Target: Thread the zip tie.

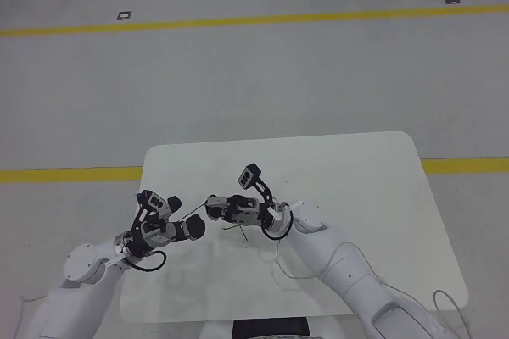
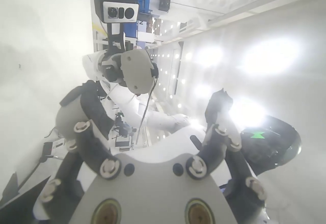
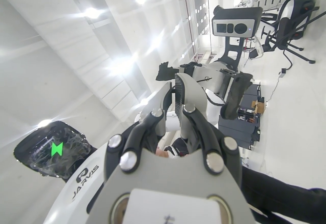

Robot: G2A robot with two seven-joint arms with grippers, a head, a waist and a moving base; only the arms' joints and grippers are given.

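Tabletop (image 1: pixel 356 169) edges, zip tie (image 2: pixel 146 109) well inside

The table (image 1: pixel 365 169) top is finished smooth, matt white. The zip tie (image 2: pixel 146 110) is seen as a thin black strip, plastic in look. The fingers (image 2: pixel 91 108) of the left gripper (image 2: pixel 147 99) are wrapped in a dark, rough, cloth-like covering. The fingers (image 3: pixel 193 92) of the right gripper (image 3: pixel 174 82) are formed in smooth pale grey plastic, with a ribbed pad (image 3: pixel 178 97). The linkages (image 3: pixel 203 128) are finished glossy black; the pivot bolts (image 3: pixel 215 158) are bright metal.
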